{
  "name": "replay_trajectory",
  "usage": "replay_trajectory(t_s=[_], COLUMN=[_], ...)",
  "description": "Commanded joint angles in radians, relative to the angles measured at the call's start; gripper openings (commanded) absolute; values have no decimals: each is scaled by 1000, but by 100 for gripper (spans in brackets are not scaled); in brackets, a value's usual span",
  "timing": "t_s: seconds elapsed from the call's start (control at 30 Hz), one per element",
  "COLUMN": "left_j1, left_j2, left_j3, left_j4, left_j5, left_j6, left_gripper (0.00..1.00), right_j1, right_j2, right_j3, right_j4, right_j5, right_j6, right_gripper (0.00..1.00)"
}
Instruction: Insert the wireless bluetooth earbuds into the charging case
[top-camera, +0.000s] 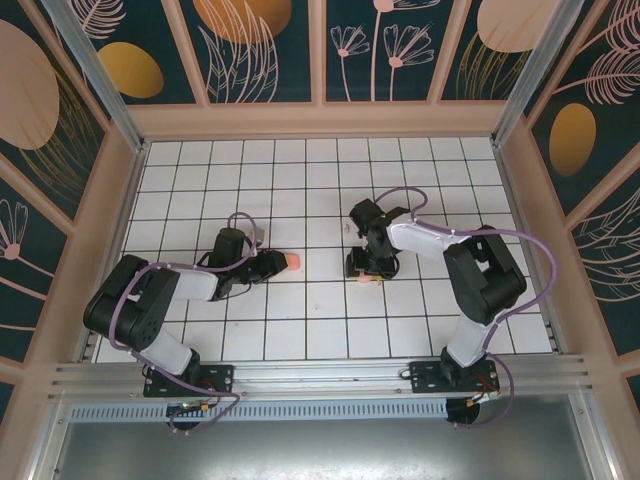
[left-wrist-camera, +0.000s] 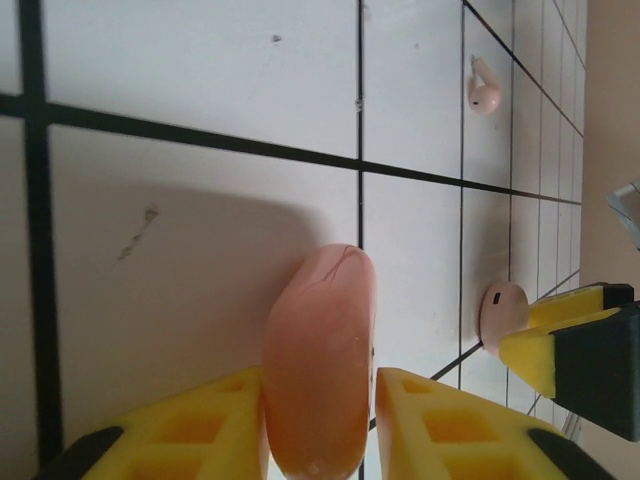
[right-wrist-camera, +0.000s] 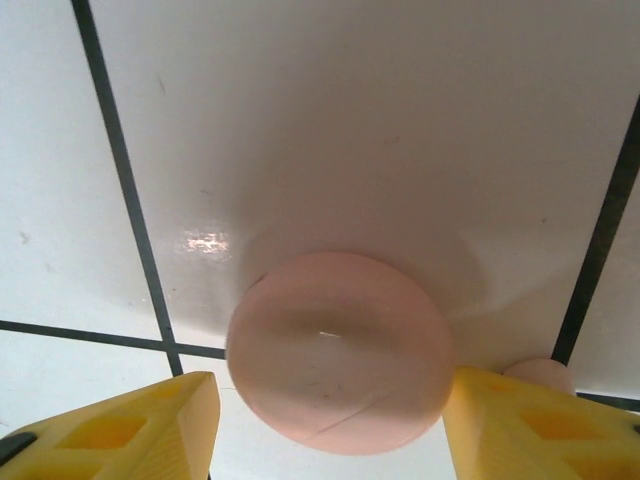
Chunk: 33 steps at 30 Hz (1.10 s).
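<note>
The left gripper (top-camera: 285, 263) in the top view lies low over the white tiled table (top-camera: 300, 170), at about 9 o'clock from the middle, with a salmon block (top-camera: 294, 262) at its tip. The right gripper (top-camera: 367, 268) points down at about 3 o'clock from the left one, well apart from it. A pale pink disc (top-camera: 366, 281) peeps out at its 6 o'clock side. One of the wireless bluetooth earbuds (top-camera: 349, 228) lies on a tile at about 11 o'clock from the right gripper, near it but apart.

In the left wrist view the left gripper (left-wrist-camera: 320, 385) has its yellow fingers (left-wrist-camera: 190, 430) close on either side of the salmon block (left-wrist-camera: 320, 320), which lies flat between them. Whether they press it or merely flank it I cannot tell. The earbud (left-wrist-camera: 484, 92) lies at 1 o'clock, alone on its tile, and the disc (left-wrist-camera: 500, 313) sits at 3 o'clock against a yellow finger of the right gripper.

In the right wrist view the right gripper (right-wrist-camera: 330, 385) stands parted round the disc (right-wrist-camera: 338, 330). A sliver of tile shows between the disc and the finger at 8 o'clock, so it is not clamped. A small pale pink bump (right-wrist-camera: 540, 372) shows at 4 o'clock, above the other finger; what it is I cannot tell.
</note>
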<state>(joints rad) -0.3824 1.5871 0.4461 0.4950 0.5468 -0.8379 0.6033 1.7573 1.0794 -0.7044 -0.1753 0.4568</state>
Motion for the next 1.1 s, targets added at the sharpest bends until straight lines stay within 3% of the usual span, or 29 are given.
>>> replay_trajectory(t_s=[0.0, 0.4, 0.77, 1.07], left_j1=[11, 14, 14, 14], left_j2=[0, -141, -258, -243], left_j3=[-15, 61, 209, 368], left_j4=[-40, -281, -546, -684], left_j5=[-11, -111, -187, -40], left_j6=[1, 88, 208, 348], left_gripper=[37, 64, 67, 62], right_j1=[9, 20, 54, 62], right_j2=[27, -104, -378, -520], right_j3=[13, -28, -129, -207], right_j4=[-19, 67, 309, 511], right_j5=[34, 120, 168, 16], right_j6=[14, -26, -186, -391], right_gripper=[57, 49, 44, 44])
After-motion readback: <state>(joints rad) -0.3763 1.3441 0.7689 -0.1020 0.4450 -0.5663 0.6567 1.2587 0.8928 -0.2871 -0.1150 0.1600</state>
